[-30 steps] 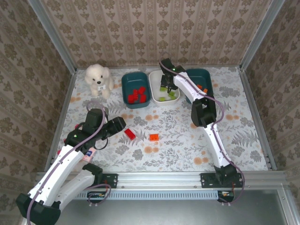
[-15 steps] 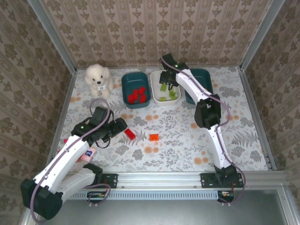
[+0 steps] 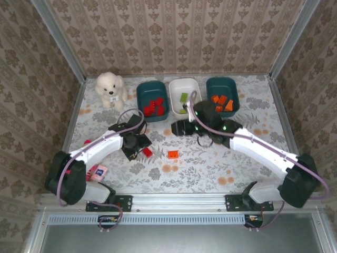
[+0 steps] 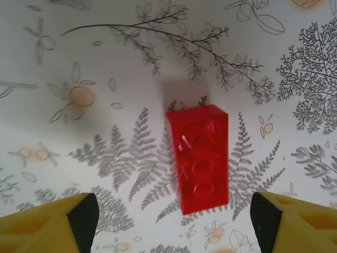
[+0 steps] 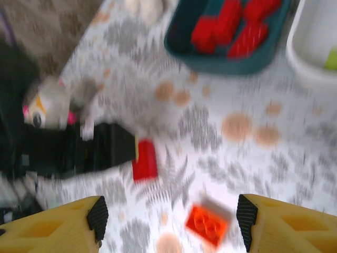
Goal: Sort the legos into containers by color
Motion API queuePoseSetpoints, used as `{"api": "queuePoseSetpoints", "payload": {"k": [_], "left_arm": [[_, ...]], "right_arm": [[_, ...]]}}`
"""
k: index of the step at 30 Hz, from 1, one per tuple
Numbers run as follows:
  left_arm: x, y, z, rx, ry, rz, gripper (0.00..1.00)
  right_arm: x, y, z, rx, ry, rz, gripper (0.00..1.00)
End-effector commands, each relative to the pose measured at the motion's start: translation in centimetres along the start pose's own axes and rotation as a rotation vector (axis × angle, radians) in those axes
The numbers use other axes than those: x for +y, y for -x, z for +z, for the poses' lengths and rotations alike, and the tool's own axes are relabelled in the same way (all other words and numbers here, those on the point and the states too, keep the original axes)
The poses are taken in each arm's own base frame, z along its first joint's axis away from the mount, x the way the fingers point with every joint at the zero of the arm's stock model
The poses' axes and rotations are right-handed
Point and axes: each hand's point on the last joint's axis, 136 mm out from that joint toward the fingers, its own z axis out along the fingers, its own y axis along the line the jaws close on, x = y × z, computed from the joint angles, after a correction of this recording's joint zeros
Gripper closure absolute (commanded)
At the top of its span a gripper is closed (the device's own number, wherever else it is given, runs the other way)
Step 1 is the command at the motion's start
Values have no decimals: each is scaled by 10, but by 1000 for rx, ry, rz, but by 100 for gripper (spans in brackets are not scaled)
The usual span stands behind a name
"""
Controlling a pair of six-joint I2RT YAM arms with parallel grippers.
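- The left gripper (image 4: 174,225) hangs directly over a small red lego brick (image 4: 198,158) of opaque plastic. The brick lies flat, studs up, on the fern-printed white tablecloth (image 4: 105,63).
- Its yellow fingers (image 4: 47,224) are spread wide with nothing between them.
- In the left wrist view the red lego brick sits just ahead of the fingertips, slightly off-centre and touching neither.
- The brick's long axis runs away from the wrist, roughly square to the line between the two fingers. Closing would therefore likely take it across its narrow width, after a descent and a small shift forward.
- The right gripper (image 5: 168,226) is also spread and empty. A small orange lego brick (image 5: 208,221) lies just ahead of it, though that view is blurred.
- The left arm is nearer the red piece and the right arm nearer the orange one.
- The dark teal plastic tub of red bricks (image 3: 139,97) stands beyond the left gripper, toward the back wall. The dark teal plastic tub of orange bricks (image 3: 208,92) stands further right.
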Motion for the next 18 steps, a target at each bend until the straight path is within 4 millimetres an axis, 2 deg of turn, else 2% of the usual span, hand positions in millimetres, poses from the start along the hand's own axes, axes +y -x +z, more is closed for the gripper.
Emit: {"api": "queuePoseSetpoints", "payload": {"k": [1, 3, 5, 10, 18], "left_arm": [[-19, 11, 3, -42, 6, 1, 23], [-23, 10, 12, -36, 27, 12, 25], [-25, 8, 19, -28, 49, 14, 27], [-22, 2, 28, -23, 133, 31, 36], [-24, -2, 37, -27, 175, 58, 44]], "right_arm": [[24, -18, -18, -8, 139, 15, 30], [17, -37, -24, 36, 111, 29, 30], [14, -45, -33, 37, 99, 45, 30], [5, -45, -47, -13, 60, 67, 30], [2, -45, -43, 25, 28, 59, 30]]}}
